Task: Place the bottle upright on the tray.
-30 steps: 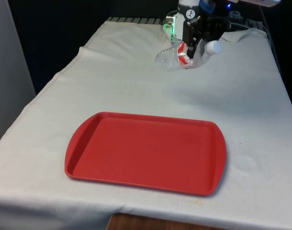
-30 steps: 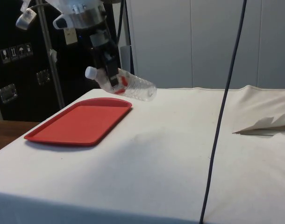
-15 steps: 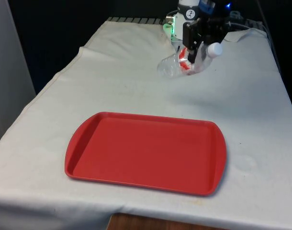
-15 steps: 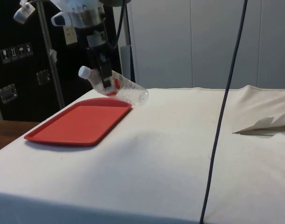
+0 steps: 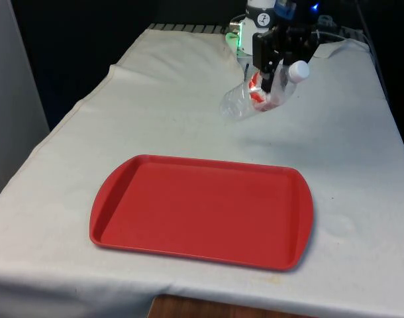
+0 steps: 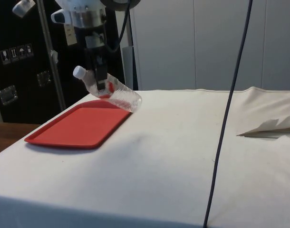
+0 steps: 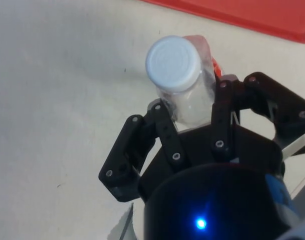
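My fingers point(image 5: 271, 81) are clamped on the bottle point(image 5: 261, 94) at its red label band, and I see the same grip in the wrist view, where the fingers point(image 7: 192, 122) press the clear body just below the cap point(image 7: 173, 64).

Largest first: the surface point(image 5: 169, 119) under its white cloth carries the red tray point(image 5: 202, 211) at the near end, centred a little toward the front view's left. The tray holds nothing; its floor is bare from rim to rim.

The bottle hangs in the air over the far part of the surface, well apart from the tray's far rim in the front view. In the side view the bottle point(image 6: 106, 89) appears just above the tray's far corner point(image 6: 121, 105), but I judge that to be the camera angle, not true overlap.

What the coming move turns on is the long axis. It is tilted, neither flat nor upright: the white cap point(image 5: 298, 70) sits high toward the front view's right, the clear base point(image 5: 232, 106) low toward the left. I judge I need to carry it nearer, over the tray, and rotate until the base points straight down before lowering.
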